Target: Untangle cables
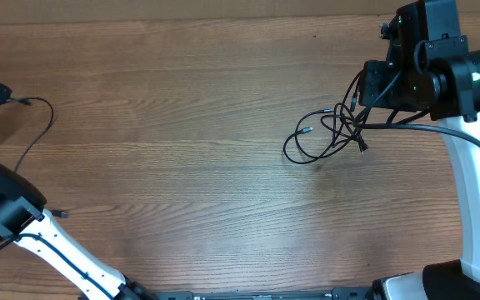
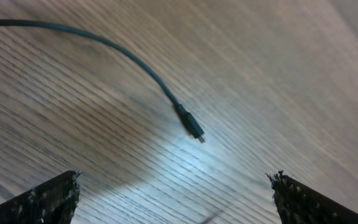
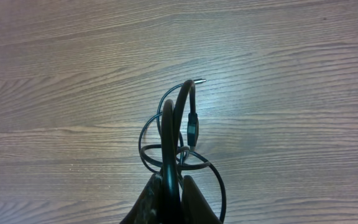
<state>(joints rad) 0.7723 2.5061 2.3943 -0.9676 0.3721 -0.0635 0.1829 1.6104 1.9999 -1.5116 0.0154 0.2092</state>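
Right pincer (image 3: 169, 198) is clenched on the tangled cables (image 3: 167, 137); I see the left pincer (image 2: 176, 204) released, a loose cable (image 2: 104, 42) with its plug (image 2: 191, 127) lying just ahead.

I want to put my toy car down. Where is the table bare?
The middle of the table is bare, between the loose cable and the cable tangle. It is crowded at the tangle, where the right gripper pinches strands.
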